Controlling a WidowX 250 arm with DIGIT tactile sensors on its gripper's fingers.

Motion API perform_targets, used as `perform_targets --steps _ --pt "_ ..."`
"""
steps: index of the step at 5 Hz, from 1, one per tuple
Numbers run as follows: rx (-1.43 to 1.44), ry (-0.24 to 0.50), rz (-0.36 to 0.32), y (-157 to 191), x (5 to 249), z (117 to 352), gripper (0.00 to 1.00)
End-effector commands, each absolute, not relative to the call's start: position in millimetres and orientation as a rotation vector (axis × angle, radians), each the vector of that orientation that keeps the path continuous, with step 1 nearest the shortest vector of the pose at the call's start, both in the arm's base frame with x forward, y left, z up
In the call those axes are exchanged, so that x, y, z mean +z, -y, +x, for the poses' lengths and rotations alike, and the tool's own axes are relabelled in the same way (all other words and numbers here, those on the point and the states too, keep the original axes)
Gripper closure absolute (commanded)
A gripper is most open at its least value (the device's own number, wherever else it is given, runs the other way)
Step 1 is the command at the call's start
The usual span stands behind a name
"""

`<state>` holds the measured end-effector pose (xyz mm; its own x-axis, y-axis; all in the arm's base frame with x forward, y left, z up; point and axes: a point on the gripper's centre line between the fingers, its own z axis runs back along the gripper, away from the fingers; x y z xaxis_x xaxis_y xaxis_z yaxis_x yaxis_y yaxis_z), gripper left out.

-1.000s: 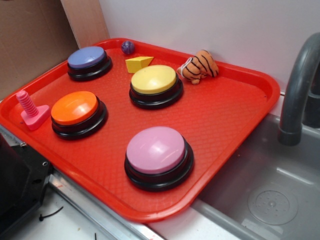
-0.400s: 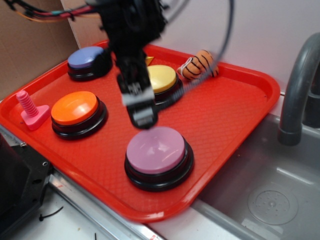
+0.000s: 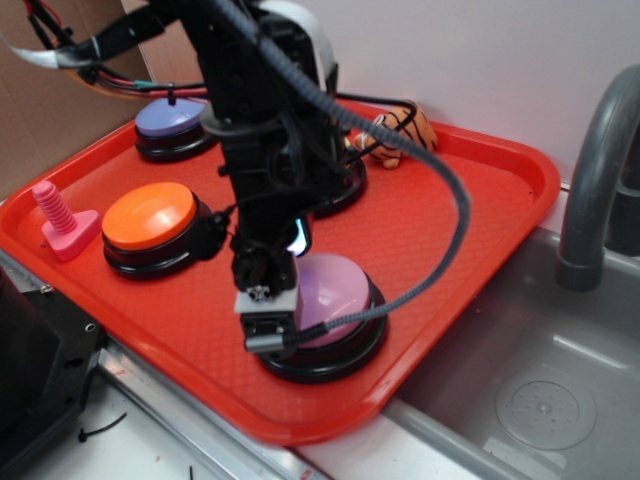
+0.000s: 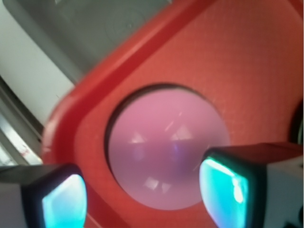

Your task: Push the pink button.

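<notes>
The pink button [image 3: 337,287], a glossy lilac dome on a black base, sits at the front of the red tray [image 3: 470,230]. My gripper [image 3: 266,330] points down at its near-left edge and hides part of the dome; whether it touches the dome I cannot tell. In the wrist view the pink button [image 4: 166,142] fills the middle, and the tray [image 4: 256,71] surrounds it. My gripper [image 4: 142,197] is open. One teal-padded fingertip sits off the dome on the left, the other overlaps its right edge. Nothing is held.
An orange button [image 3: 150,215], a purple-blue button [image 3: 165,118], a pink screw toy [image 3: 60,220] and a tiger plush [image 3: 408,128] share the tray. The arm hides most of another button behind it. A grey sink [image 3: 540,390] and faucet [image 3: 598,170] lie right.
The arm came into view from the upper left and dropped toward the front of the tray. Its gripper now stands at the pink button, covering the dome's left side.
</notes>
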<state>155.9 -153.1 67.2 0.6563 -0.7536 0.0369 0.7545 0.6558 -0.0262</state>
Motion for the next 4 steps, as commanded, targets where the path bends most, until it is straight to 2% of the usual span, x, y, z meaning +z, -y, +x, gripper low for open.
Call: perform_targets --steps 1,2,3,4 --pt "-0.842 0.044 -0.062 156 37 161 0.0" --pt "-0.85 0.022 -0.056 161 41 162 0.0" --pt "-0.844 0.018 -0.026 162 62 165 0.0" --pt "-0.819 0.001 -0.005 158 95 167 0.0"
